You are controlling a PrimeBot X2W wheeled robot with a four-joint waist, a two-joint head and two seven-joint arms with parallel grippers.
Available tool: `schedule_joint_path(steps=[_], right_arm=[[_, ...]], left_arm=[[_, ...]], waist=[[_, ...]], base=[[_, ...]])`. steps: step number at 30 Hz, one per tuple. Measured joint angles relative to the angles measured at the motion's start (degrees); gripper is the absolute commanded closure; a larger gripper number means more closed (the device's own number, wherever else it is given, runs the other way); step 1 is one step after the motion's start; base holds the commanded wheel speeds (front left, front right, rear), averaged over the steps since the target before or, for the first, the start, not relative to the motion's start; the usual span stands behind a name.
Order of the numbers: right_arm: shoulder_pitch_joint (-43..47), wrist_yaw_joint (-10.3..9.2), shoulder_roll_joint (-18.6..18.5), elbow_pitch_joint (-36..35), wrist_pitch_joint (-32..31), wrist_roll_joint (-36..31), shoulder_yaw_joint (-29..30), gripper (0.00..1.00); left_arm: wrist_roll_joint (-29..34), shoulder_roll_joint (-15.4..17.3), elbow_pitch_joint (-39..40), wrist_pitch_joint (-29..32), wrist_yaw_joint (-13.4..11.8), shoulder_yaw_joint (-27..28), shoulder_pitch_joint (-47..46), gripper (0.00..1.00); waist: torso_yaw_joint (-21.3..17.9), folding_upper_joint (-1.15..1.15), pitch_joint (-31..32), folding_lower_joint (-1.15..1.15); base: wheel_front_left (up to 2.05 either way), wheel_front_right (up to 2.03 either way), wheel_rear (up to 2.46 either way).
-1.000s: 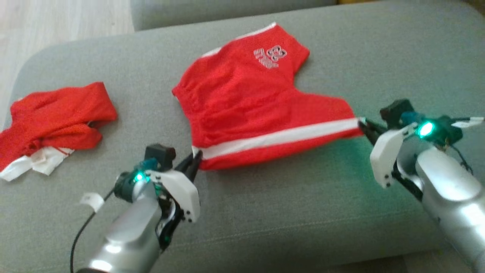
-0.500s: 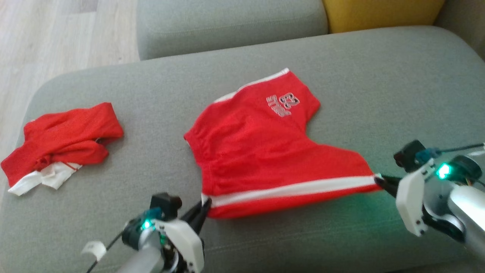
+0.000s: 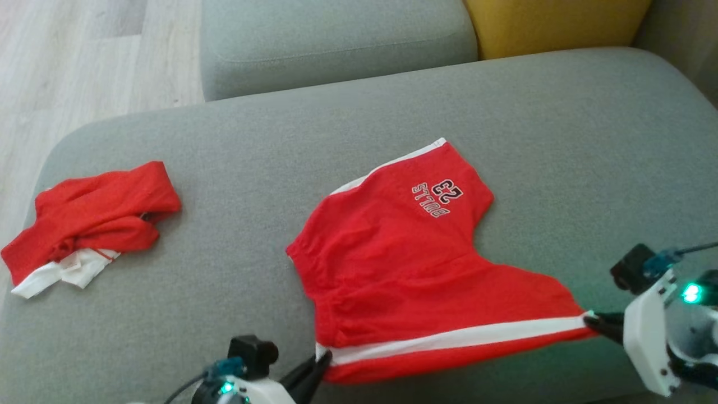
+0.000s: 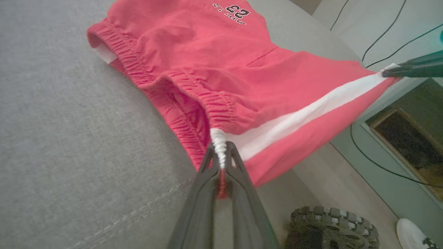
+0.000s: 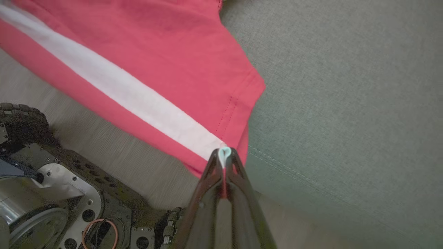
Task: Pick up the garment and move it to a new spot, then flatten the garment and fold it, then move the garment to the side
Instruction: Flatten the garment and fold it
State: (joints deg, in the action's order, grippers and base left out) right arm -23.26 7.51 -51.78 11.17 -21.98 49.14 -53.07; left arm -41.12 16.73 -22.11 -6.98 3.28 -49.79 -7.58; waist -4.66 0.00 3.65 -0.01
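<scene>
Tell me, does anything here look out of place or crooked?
Yes. A second red garment lies crumpled near the left end of the cushion. The shorts lie askew, their striped side stretched past the cushion's front edge.

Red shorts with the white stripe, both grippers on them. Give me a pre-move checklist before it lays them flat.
1. Left gripper shut on the red fabric shorts at the elastic waistband: ok.
2. Right gripper shut on the hem end of the white stripe: ok.
3. Stripe taut between the grippers: ok.
4. Shorts lying flat: not ok, waistband bunched and doubled near the left gripper.
5. Held edge over the grey upholstered sofa cushion: not ok, it hangs past the front edge.
6. Crumpled red-and-white garment apart from the shorts: ok.
</scene>
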Motion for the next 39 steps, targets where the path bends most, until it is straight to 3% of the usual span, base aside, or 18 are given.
schedule_joint_path(steps=[8, 17, 25, 39], right_arm=[[0.20, 0.00, -0.07, -2.34, -0.73, -0.92, 8.29, 1.00], [-10.77, 0.00, 6.73, 1.00, -1.56, -5.73, 15.84, 1.00], [-23.26, 0.00, 12.00, 9.15, -0.68, -9.77, 15.11, 1.00], [-35.30, 0.00, 15.61, 25.04, 5.80, -12.36, 7.82, 1.00]], left_arm=[[-3.33, 2.09, 8.99, 3.05, -2.32, 2.57, 0.84, 1.00], [-7.51, 1.19, 11.73, 6.95, -2.77, 7.35, -9.91, 1.00], [-8.22, -2.24, 6.12, 7.98, -1.72, 8.40, -18.81, 1.00], [-7.88, -8.22, -5.09, 3.56, 0.29, 8.69, -26.71, 1.00]], waist=[[0.19, 0.00, -1.69, 0.00], [2.79, 0.00, -7.66, 0.00], [5.60, 0.00, -15.11, 0.00], [10.58, 0.00, -23.55, 0.01]], base=[[0.00, 0.00, 0.00], [0.00, 0.00, 0.00], [0.00, 0.00, 0.00], [0.00, 0.00, 0.00]])
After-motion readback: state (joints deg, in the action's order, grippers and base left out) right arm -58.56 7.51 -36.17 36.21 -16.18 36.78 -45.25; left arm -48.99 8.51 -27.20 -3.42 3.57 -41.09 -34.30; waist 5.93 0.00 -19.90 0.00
